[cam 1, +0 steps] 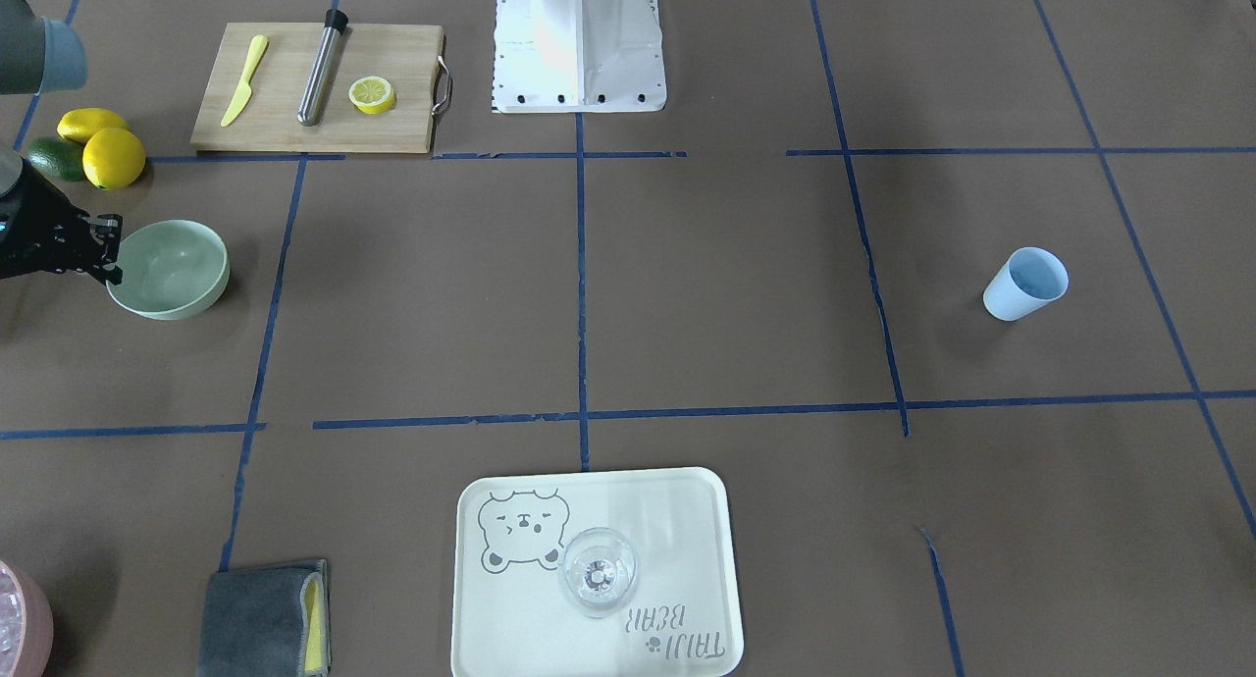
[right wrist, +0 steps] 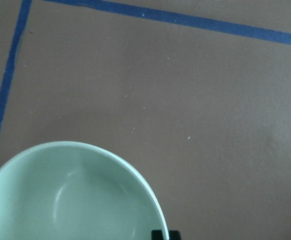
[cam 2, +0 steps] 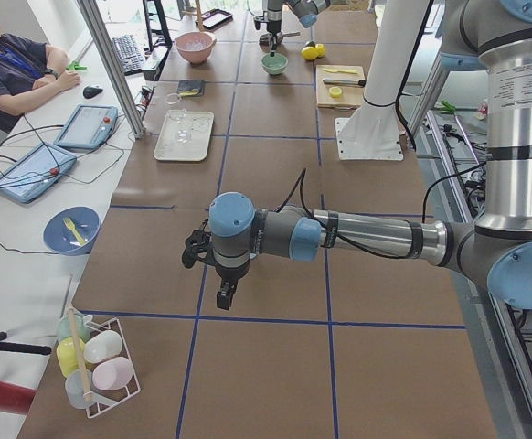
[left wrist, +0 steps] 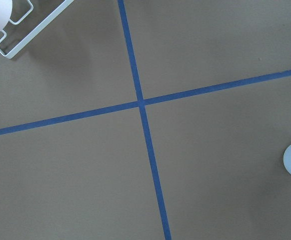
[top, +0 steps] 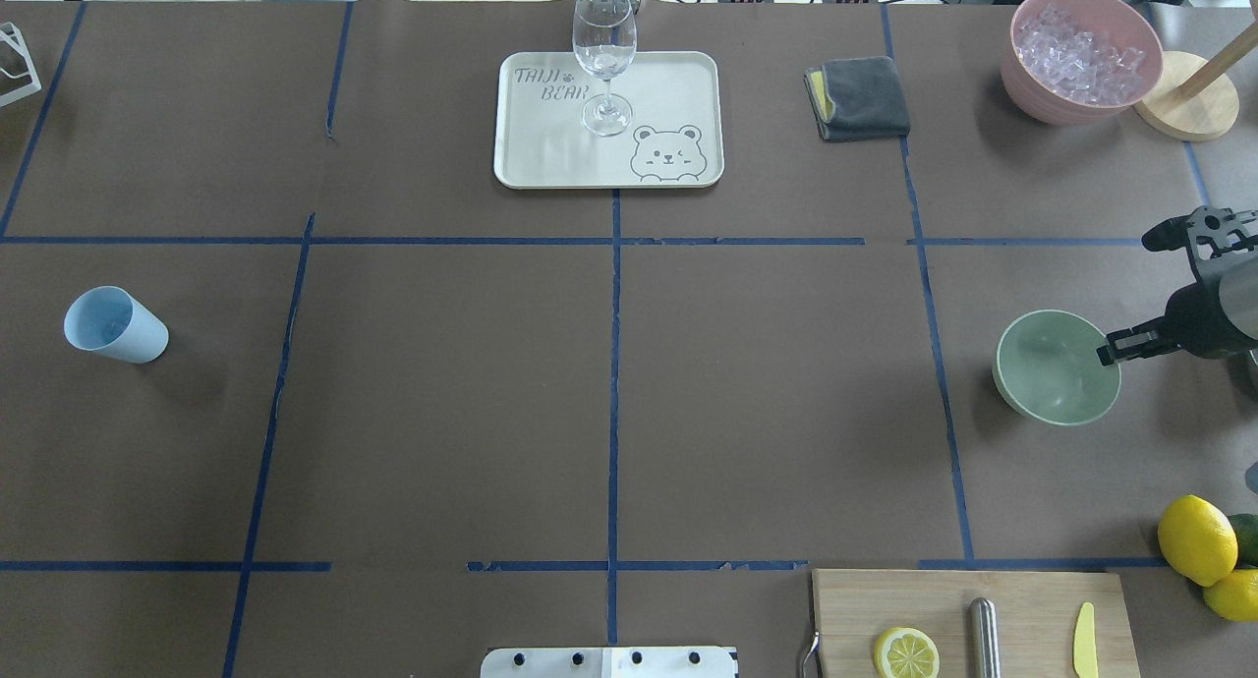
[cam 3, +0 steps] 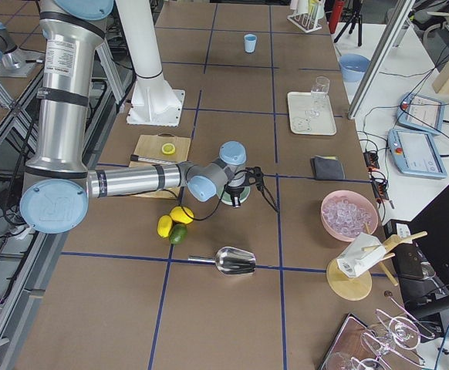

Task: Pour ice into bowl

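Observation:
The pale mint-green bowl (top: 1052, 368) stands at the table's right side and is empty; it also shows in the front view (cam 1: 172, 270) and the right wrist view (right wrist: 70, 200). My right gripper (top: 1115, 349) points almost straight down at the right, and its closed tips sit on the bowl's near rim (right wrist: 165, 235). The ice (top: 1076, 54) lies heaped in a pink container (top: 1032, 88) at the far right corner. My left gripper (cam 2: 222, 294) hangs over bare table at the left end; it is wide open.
A light blue cup (top: 113, 326) stands at the left. A tray (top: 678, 88) holds a wine glass (top: 603, 49). A grey cloth (top: 860, 96), lemons (top: 1194, 538), a cutting board (top: 1022, 599) and a metal scoop (cam 3: 232, 262) lie nearby.

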